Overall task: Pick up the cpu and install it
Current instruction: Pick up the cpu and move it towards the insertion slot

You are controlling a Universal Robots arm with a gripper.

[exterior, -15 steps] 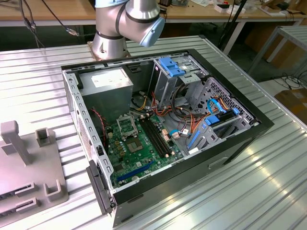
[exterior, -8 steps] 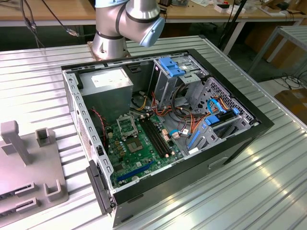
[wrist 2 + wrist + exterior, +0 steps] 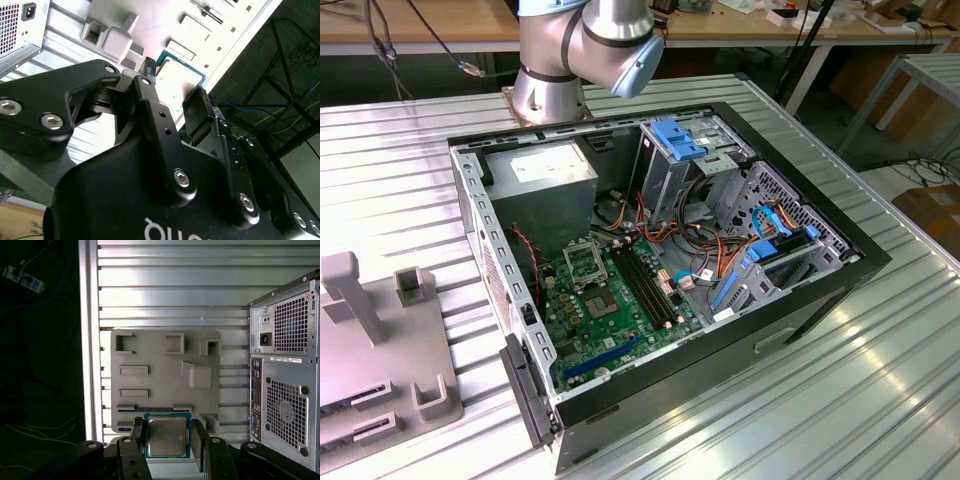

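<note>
The gripper (image 3: 167, 439) holds the cpu (image 3: 166, 436). In the first wrist view its two black fingers (image 3: 138, 432) press on two sides of the little square chip, one on each side, so the pincer is closed tight on it. The chip has a shiny silver top and a thin green edge. In the second wrist view the cpu (image 3: 182, 72) sits between the tips of the fingers (image 3: 204, 100), and it is tilted in that picture. Past the chip lies a gray tray (image 3: 160, 355) with small blocks and slots on it. The chip looks lifted off the tray, but I cannot tell how far. The tray rests on a silver table (image 3: 165, 295) with long ribs. Just beside the tray stands the computer case (image 3: 285, 410), showing its back with the fan holes. In the exterior view the case (image 3: 825, 285) lies open on the table (image 3: 880, 400), and the gray tray (image 3: 370, 350) is at the exterior view's left. Inside the case is a green board (image 3: 620, 325) with a square socket (image 3: 582, 262) on it. A gray power box (image 3: 540, 180) sits near the socket. The arm (image 3: 590, 40) stands behind the case.
</note>
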